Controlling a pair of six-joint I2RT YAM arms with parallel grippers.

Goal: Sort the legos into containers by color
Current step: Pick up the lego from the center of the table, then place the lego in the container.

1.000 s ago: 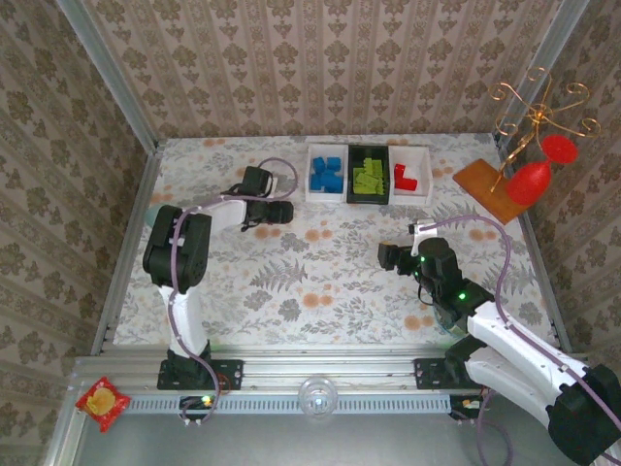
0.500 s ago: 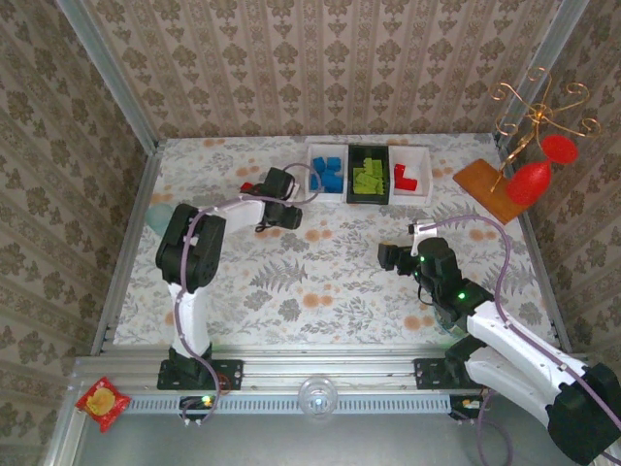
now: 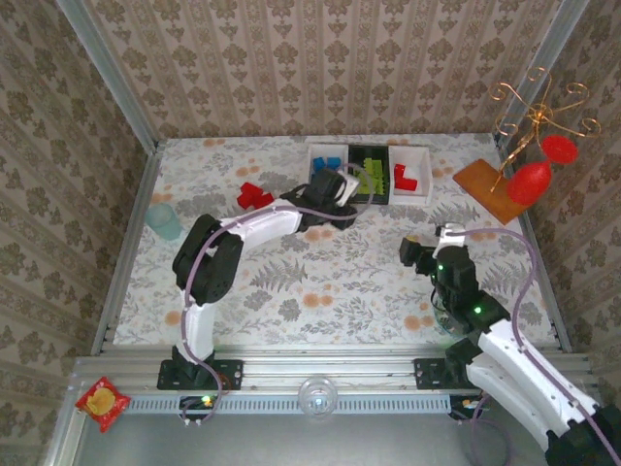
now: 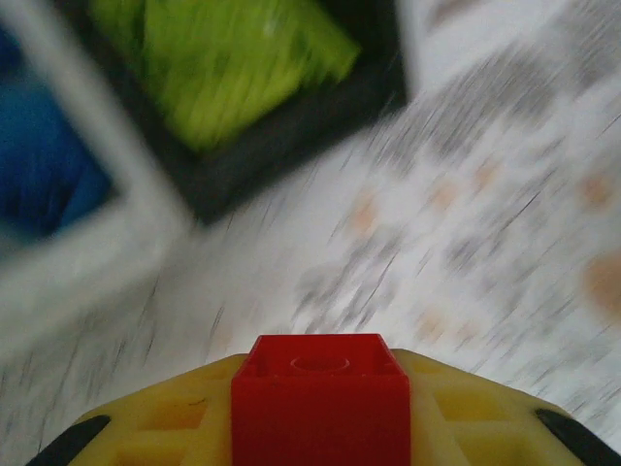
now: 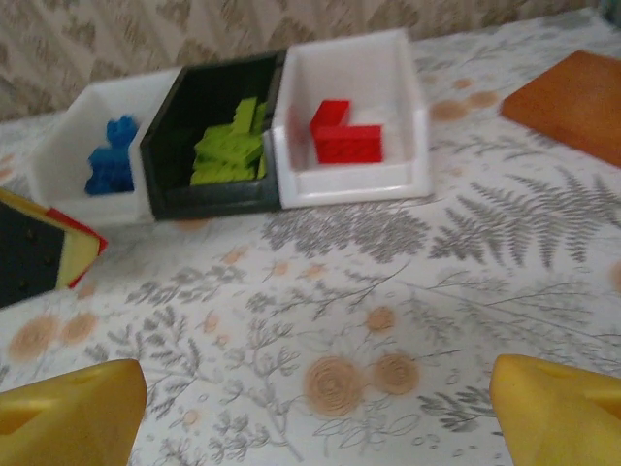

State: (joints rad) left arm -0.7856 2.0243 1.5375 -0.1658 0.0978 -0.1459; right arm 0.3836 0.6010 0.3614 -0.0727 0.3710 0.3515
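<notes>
Shifted rightward since the earlier frame, the left gripper (image 3: 338,194) clamps a red lego (image 4: 320,403) in its jaws, with the black bin (image 4: 291,155) ahead and to its left.

Table (image 3: 291,282), bins in a row at 12 o'clock, side to side: left bin (image 5: 97,209), middle bin (image 5: 209,199), right bin (image 5: 349,186), binned bricks (image 5: 344,136) in each. Loose bricks (image 3: 254,196) at 11, left of the row. Cup (image 3: 165,218) at 9. Board (image 3: 482,184) at 2, stand (image 3: 532,116) on it. Left hand (image 4: 320,417) just before the left bin, held brick (image 4: 320,383) in it. Right hand (image 3: 419,250) at 4.
</notes>
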